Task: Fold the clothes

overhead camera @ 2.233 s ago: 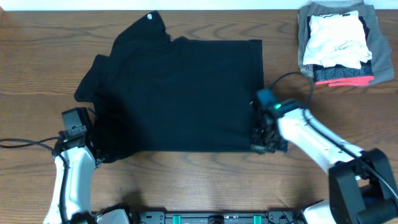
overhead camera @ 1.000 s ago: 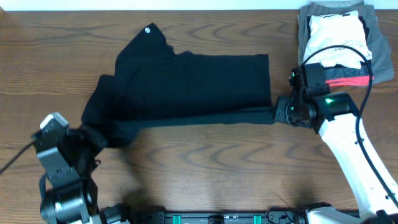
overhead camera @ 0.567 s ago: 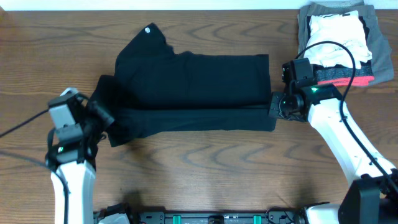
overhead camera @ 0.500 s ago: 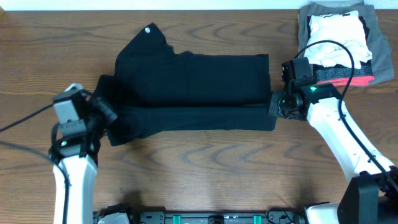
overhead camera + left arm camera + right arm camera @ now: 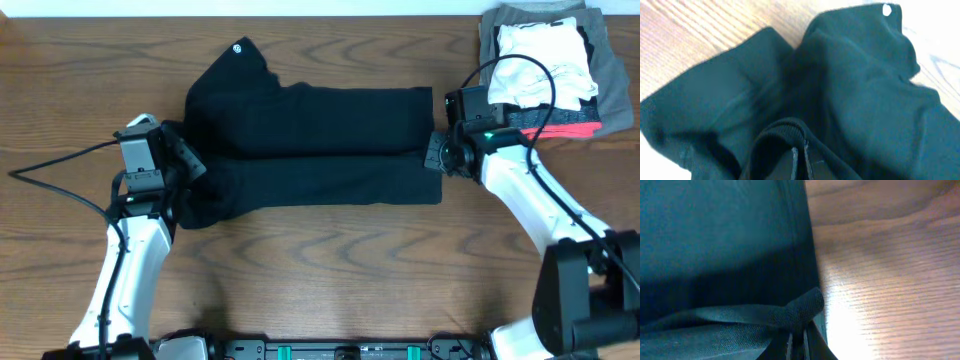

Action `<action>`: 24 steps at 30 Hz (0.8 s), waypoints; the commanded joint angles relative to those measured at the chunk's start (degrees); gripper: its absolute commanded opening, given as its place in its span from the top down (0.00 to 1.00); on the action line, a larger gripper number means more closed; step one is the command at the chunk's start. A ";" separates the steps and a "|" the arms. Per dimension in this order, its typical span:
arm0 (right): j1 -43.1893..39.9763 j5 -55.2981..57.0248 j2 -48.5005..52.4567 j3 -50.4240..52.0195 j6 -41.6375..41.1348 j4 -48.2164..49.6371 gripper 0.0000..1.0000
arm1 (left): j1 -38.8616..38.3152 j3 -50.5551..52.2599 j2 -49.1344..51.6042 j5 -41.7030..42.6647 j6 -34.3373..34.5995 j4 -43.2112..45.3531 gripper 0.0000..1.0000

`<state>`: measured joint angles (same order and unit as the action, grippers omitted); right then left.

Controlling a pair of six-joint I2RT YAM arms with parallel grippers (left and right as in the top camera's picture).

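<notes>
The black T-shirt (image 5: 320, 130) lies across the middle of the table, its front part doubled over into a long band (image 5: 320, 182). A small white round logo (image 5: 238, 48) shows at its far left corner, and in the left wrist view (image 5: 886, 9). My left gripper (image 5: 182, 165) is shut on the shirt's left edge (image 5: 785, 131). My right gripper (image 5: 437, 158) is shut on the shirt's right edge (image 5: 800, 311). Both hold the fold low over the shirt.
A stack of folded white, grey and red-striped garments (image 5: 545, 65) sits at the back right corner, close behind my right arm. Bare wooden table (image 5: 330, 270) lies in front of the shirt. A black cable (image 5: 60, 165) trails left from the left arm.
Both grippers have carried the shirt's front edge away from the table's near side and over the shirt, so the folded band is now wider and lies further back.
</notes>
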<state>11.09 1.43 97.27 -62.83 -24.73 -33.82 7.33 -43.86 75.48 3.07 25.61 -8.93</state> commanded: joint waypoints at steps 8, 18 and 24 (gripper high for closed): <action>-0.81 1.79 3.48 -0.74 0.83 1.86 0.96 | -0.09 -0.13 2.29 -4.50 -0.52 4.11 0.94; -0.79 1.81 3.50 -0.74 1.49 7.58 0.59 | -0.07 -0.13 6.16 -5.38 -0.61 6.82 0.21; -0.81 1.40 3.50 -0.83 3.19 13.99 0.23 | -0.02 -1.27 6.16 -5.75 -5.84 11.32 0.02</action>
<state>10.72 2.39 100.51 -62.85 -22.79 -20.86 7.29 -43.86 81.76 -1.54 23.40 1.85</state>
